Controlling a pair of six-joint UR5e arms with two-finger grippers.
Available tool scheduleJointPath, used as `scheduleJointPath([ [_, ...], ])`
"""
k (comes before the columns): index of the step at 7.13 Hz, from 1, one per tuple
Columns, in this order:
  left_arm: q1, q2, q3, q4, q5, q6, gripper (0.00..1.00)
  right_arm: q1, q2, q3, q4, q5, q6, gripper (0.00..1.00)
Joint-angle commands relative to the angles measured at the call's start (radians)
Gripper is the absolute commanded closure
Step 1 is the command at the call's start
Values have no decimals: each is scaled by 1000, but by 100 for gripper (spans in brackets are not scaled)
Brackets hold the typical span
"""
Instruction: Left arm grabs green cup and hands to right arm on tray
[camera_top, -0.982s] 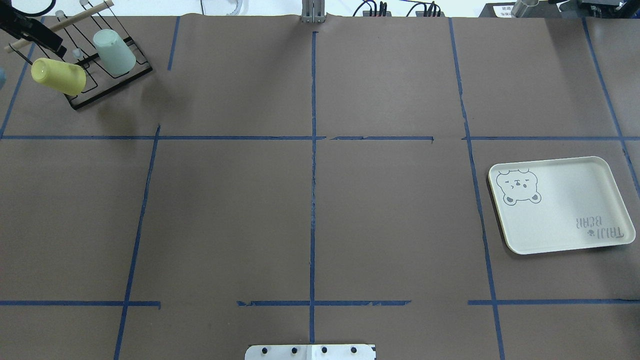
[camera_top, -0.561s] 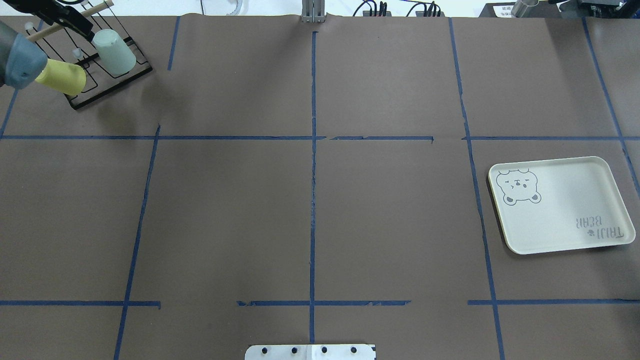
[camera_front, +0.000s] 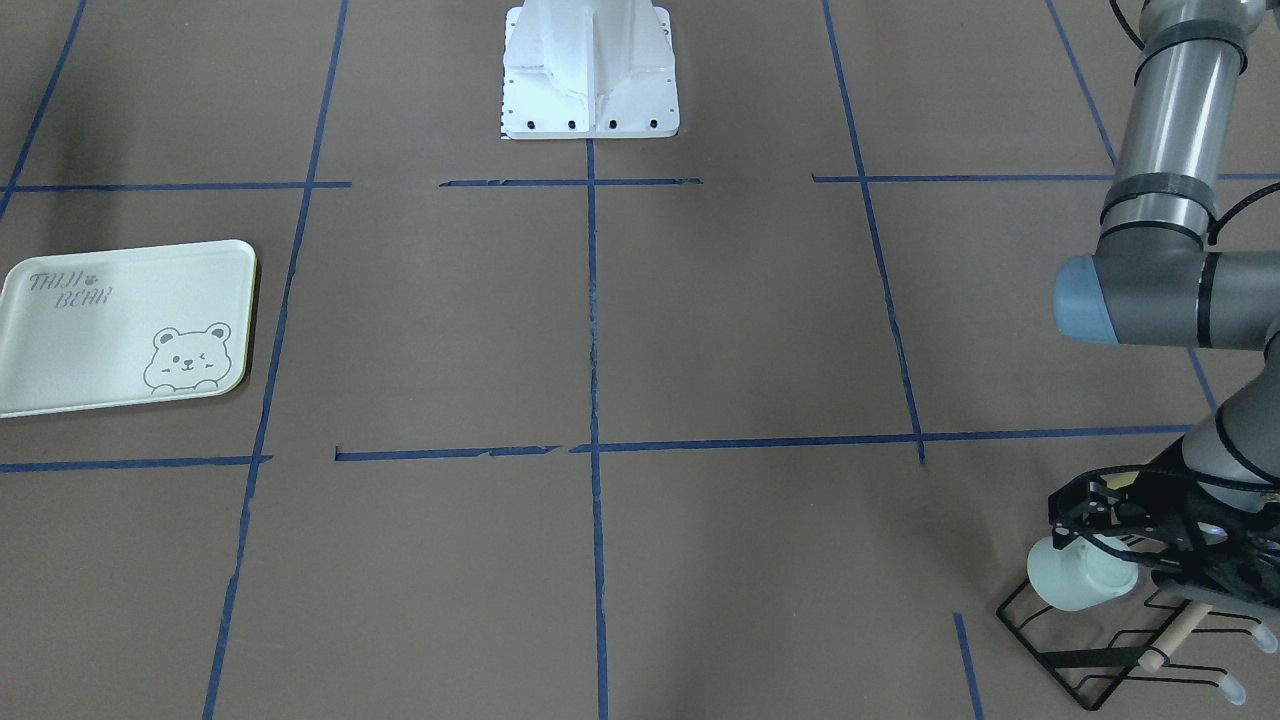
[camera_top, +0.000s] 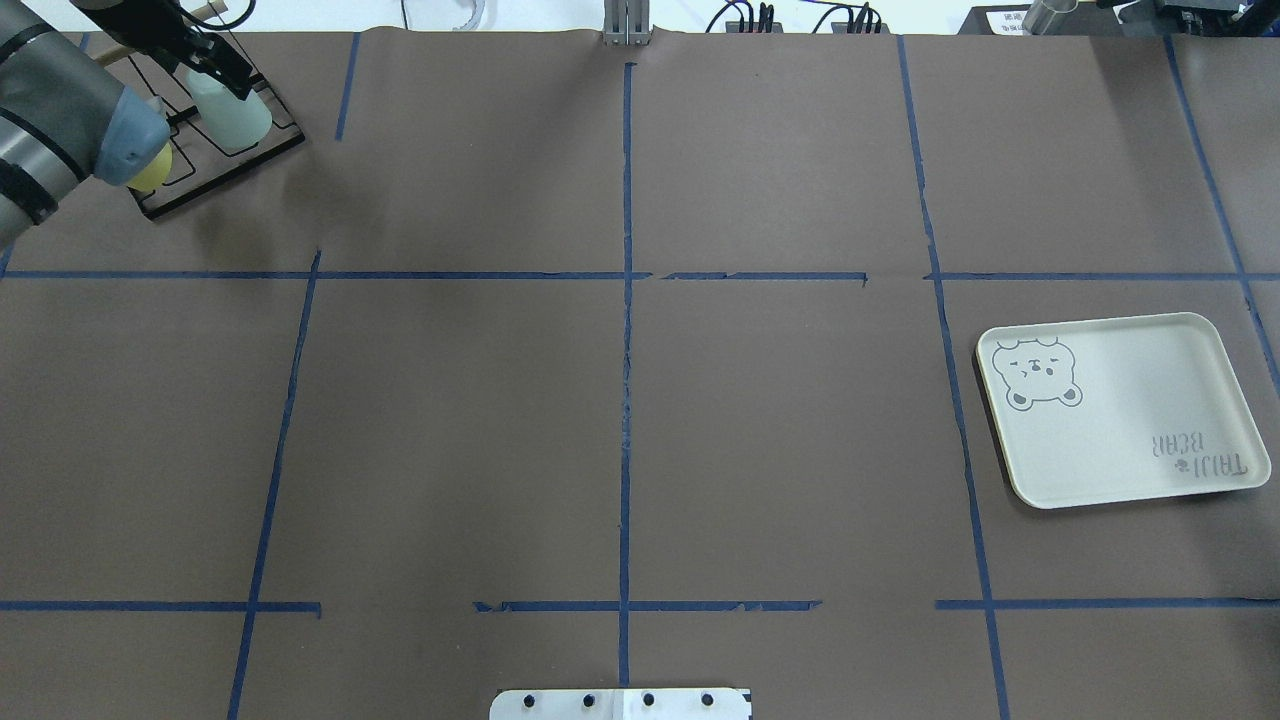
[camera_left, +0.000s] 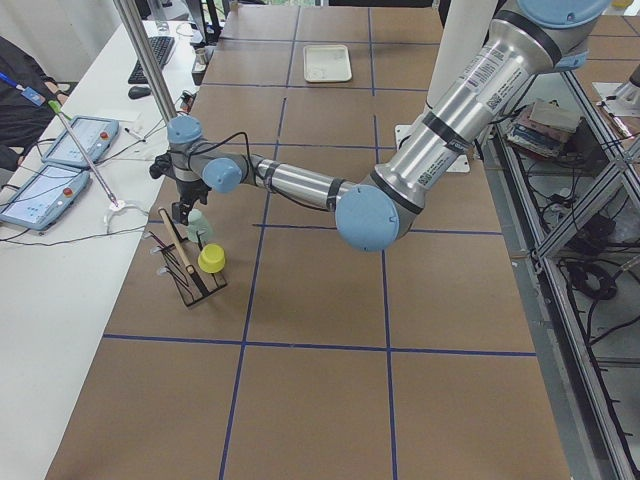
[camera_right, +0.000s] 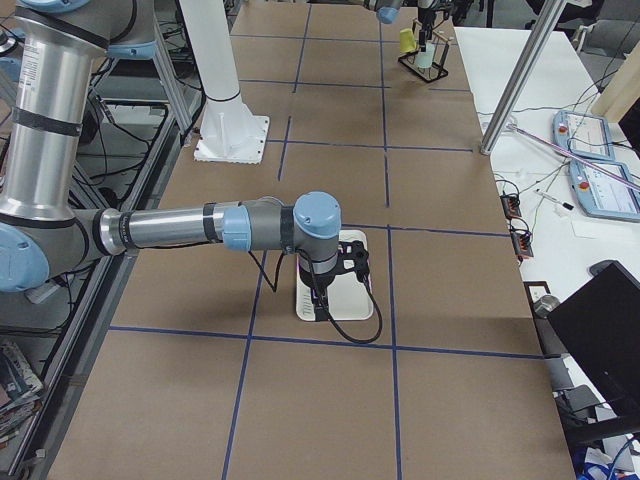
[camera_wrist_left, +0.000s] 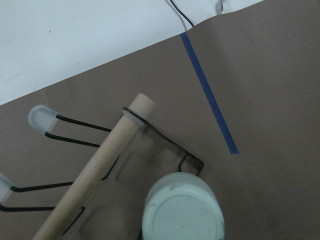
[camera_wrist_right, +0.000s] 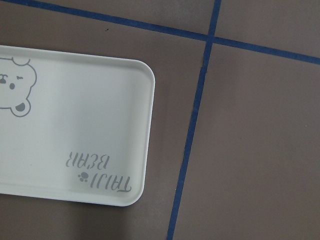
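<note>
Left gripper (camera_top: 218, 72) has swung in over the rack (camera_top: 226, 178), now right at the green cup (camera_top: 236, 118). It is open. Grab looks imminent.

In 1 second the left arm (camera_top: 45, 105) swings farther into the overhead view from the top-left corner. Its blue joint cap (camera_top: 135, 140) now hides most of the yellow cup (camera_top: 150, 174) — only a sliver shows. The left gripper (camera_top: 215, 70), earlier at the left end of the rack (camera_top: 220, 178), now sits over the green cup (camera_top: 240, 120) — crossing its upper edge.
</note>
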Motion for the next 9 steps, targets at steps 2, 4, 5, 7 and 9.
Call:
scheduleJointPath([
  [2, 10, -13, 70, -53, 2, -8, 0, -1, 0, -2, 0, 0, 0, 0],
  [4, 10, -27, 100, -76, 3, -26, 0, -1, 0, -2, 0, 0, 0, 0],
  [5, 10, -27, 100, -76, 3, -27, 0, -1, 0, -2, 0, 0, 0, 0],
  [7, 10, -25, 98, -74, 3, -28, 20, 1, 0, -2, 0, 0, 0, 0],
  [9, 10, -25, 97, -79, 2, -30, 55, 1, 0, -2, 0, 0, 0, 0],
])
